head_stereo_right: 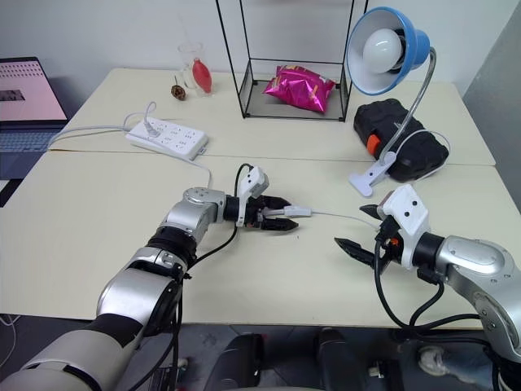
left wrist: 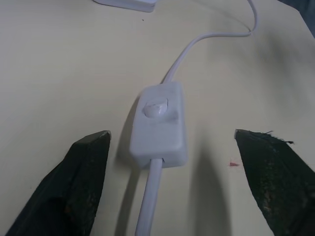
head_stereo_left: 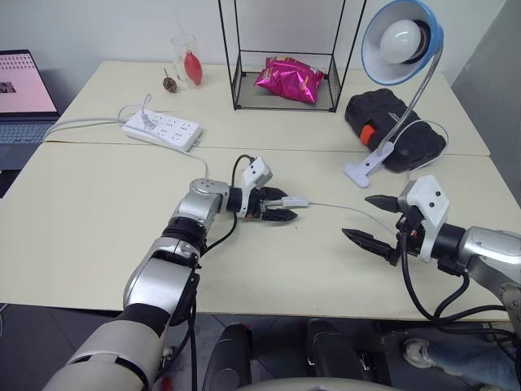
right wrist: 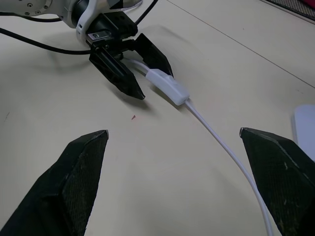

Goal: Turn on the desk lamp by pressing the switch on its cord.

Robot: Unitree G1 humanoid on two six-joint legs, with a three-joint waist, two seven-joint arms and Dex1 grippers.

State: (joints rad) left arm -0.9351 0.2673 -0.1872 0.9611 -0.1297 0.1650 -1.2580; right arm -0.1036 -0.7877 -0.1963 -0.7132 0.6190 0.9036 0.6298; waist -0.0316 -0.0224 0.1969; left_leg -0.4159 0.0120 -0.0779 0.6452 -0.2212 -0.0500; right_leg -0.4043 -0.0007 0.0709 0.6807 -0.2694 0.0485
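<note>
The switch (left wrist: 159, 124) is lying on the counter (head_stereo_left: 98, 220), between the left end effector's (head_stereo_left: 281, 207) parted fingers; the lamp (head_stereo_left: 401, 41) is sitting unlit beyond it. Gripping seems next: closing onto its sides. The right end effector (head_stereo_left: 368, 221) is hovering nearby, fingers spread, gripping nothing.

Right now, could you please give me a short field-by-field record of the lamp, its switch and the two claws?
lamp: desk lamp clipped at the table's far right, bulb unlit
switch: switch lying flat on the table, rocker facing up
cord: cord runs from the switch toward the lamp
left claw: left claw open, fingers straddling the switch, not touching it
right claw: right claw open, hovering apart from the cord
task state: switch not yet pressed
</note>
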